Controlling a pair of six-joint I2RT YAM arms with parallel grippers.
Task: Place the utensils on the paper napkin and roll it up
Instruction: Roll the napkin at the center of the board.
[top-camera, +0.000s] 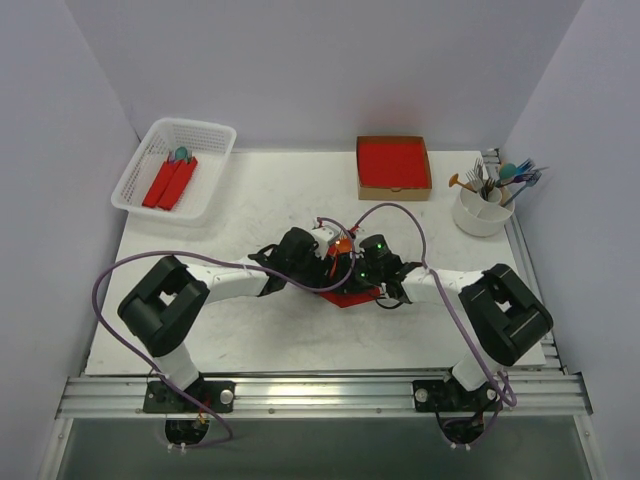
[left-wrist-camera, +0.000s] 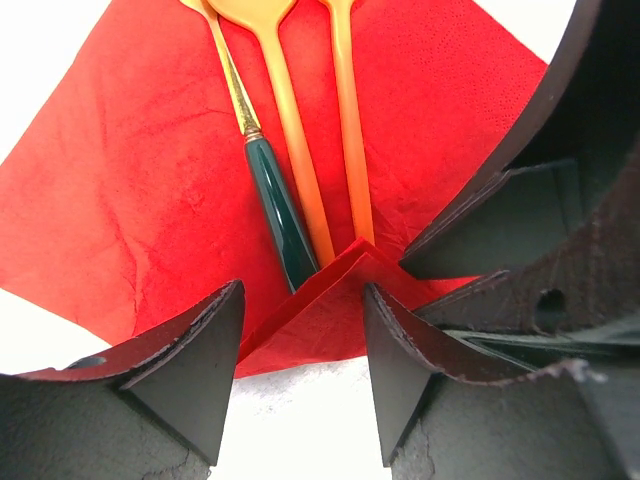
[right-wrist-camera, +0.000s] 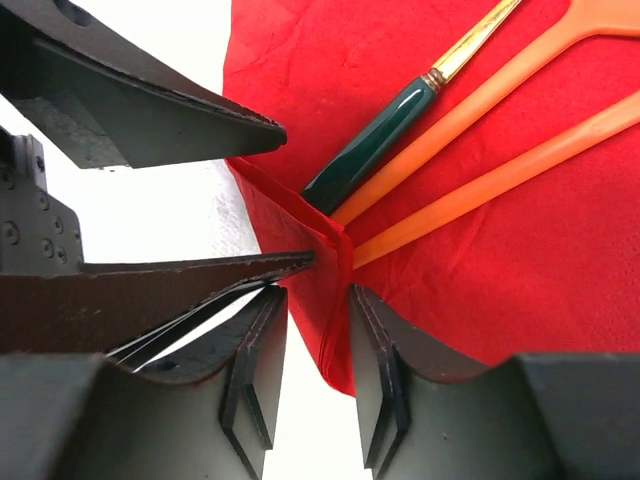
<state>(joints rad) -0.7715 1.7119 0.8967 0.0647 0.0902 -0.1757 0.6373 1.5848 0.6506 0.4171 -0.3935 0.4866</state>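
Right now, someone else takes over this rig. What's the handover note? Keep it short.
Left gripper: open, fingers either side of the napkin's folded-up corner.
Right gripper: open, jaws astride the same fold, not pinching it.
Things: red napkin lies flat at mid-table. Three utensils lie on it, one teal-handled and two orange.
Done: utensils placed, corner folded over the handle ends.
Left: grip the fold and roll the napkin up around them.
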